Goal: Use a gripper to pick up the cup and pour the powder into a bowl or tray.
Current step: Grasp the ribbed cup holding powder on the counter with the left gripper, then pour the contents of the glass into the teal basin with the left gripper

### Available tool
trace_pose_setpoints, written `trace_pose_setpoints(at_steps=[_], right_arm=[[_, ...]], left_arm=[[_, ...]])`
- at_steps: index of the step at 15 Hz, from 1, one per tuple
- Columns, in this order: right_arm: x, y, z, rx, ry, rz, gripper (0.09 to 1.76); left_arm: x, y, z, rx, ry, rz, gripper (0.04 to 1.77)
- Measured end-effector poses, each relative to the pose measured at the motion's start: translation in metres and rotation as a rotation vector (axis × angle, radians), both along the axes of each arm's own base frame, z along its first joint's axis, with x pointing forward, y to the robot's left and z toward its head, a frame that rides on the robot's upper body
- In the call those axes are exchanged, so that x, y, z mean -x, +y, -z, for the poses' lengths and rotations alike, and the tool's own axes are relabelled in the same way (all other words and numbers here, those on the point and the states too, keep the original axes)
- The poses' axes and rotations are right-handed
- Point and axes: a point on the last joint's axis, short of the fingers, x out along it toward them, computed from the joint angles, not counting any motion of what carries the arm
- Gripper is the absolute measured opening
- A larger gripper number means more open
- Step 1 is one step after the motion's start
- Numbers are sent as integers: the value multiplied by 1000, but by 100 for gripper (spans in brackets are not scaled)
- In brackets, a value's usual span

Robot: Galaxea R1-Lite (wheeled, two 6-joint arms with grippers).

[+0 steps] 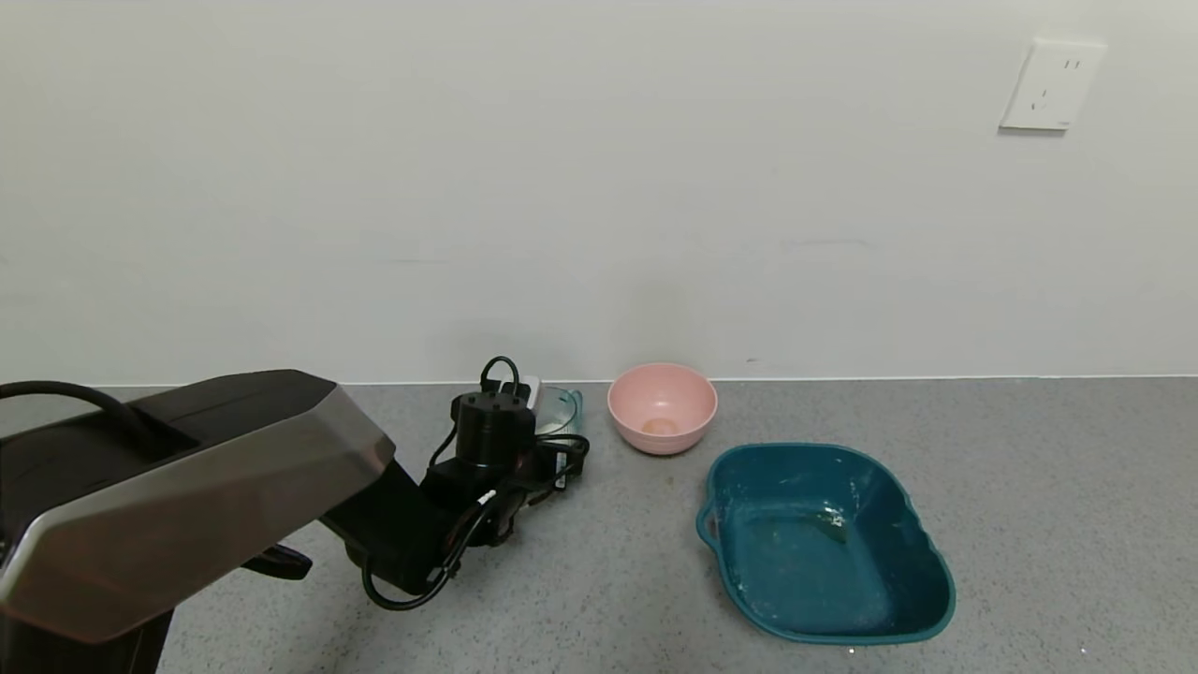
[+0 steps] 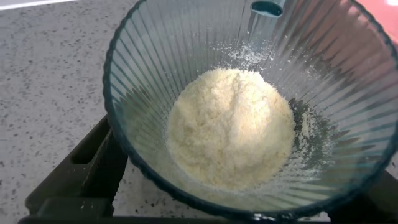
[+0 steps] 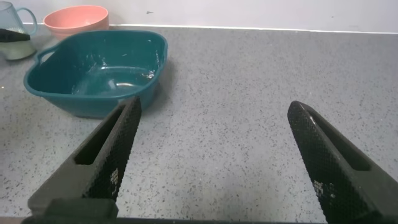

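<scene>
The pale blue-green ribbed cup (image 1: 562,409) stands by the back wall, left of the pink bowl. In the left wrist view the cup (image 2: 155,56) fills the picture and holds a heap of white powder (image 2: 231,127). My left gripper (image 1: 552,451) (image 2: 249,149) has one black finger (image 2: 99,158) on each side of the cup's wall, still wide open and starting to close. The dark teal tray (image 1: 922,571) lies to the right on the table, with traces of white powder inside; it also shows in the right wrist view (image 3: 37,81). My right gripper (image 3: 214,112) is open and empty over bare table.
A round pink bowl (image 1: 663,408) stands between the cup and the tray, close to the wall. The grey speckled table (image 1: 1048,487) runs to a white wall behind. The left arm's silver-and-black link (image 1: 178,487) fills the lower left of the head view.
</scene>
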Motion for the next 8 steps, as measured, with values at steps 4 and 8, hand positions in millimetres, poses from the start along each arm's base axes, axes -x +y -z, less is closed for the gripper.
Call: trace_pose_setpoints(at_steps=[4, 8], right_arm=[[0, 0, 0, 1, 0, 0, 171], [0, 0, 0, 1, 1, 0, 171]], left_arm=[[-1, 1, 0, -3, -1, -15, 132], [-1, 1, 1, -4, -3, -26, 131]])
